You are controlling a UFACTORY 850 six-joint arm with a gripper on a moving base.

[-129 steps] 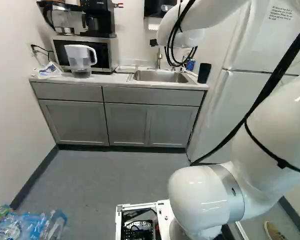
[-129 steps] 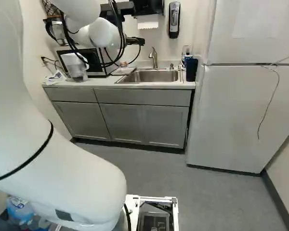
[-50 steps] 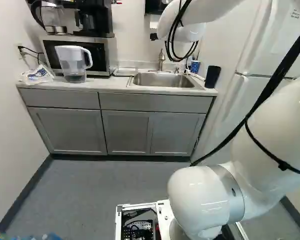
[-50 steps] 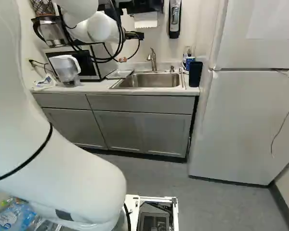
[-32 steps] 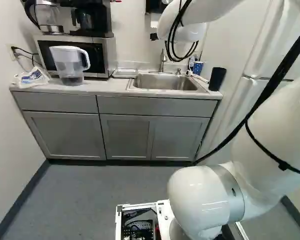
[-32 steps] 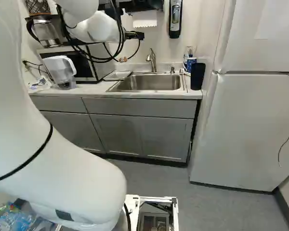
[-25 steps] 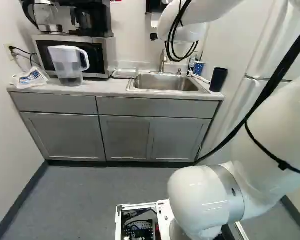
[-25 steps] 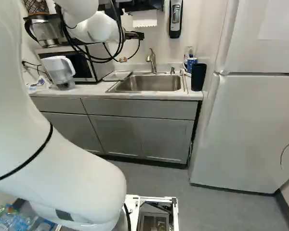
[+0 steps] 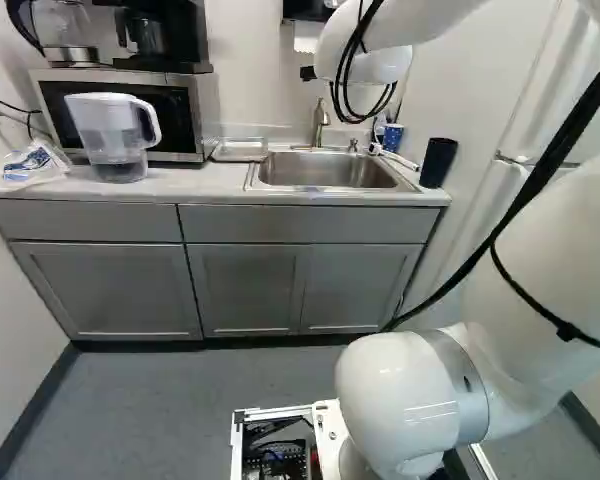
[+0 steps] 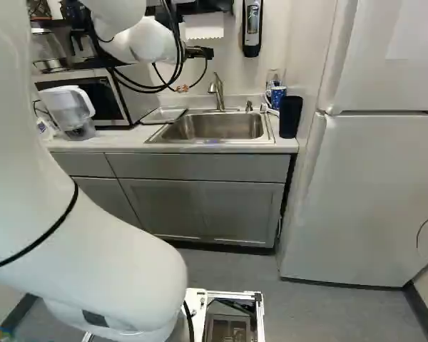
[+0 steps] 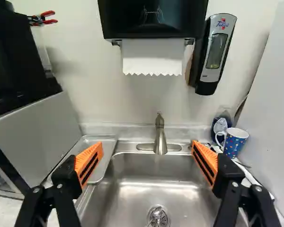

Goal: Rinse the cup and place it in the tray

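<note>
In the wrist view my gripper [image 11: 147, 144] stands open, its orange-padded fingers wide apart with nothing between them; the faucet and sink [image 11: 156, 176] are ahead. A blue mug with coloured dots [image 11: 236, 143] stands upright at the counter's back corner, beyond the finger nearer the fridge; the left base view shows this mug [image 9: 393, 137] too. The shallow metal tray [image 11: 106, 138] lies between microwave and sink, partly hidden by the other finger. The right base view shows the tray [image 10: 163, 115] beside the sink. My wrist hides the gripper's fingers in both base views.
A black tumbler [image 10: 290, 117] stands near the mug, beside the fridge [image 10: 357, 192]. A water pitcher [image 9: 114, 136] stands before the microwave [image 9: 174, 117]. Above the sink hang a paper towel dispenser [image 11: 151, 21] and a soap dispenser [image 11: 217, 52].
The base has moved closer to the counter and turned slightly, so the counter's things shift leftward and look larger. My wrist sits slightly higher than in the oldest frames.
</note>
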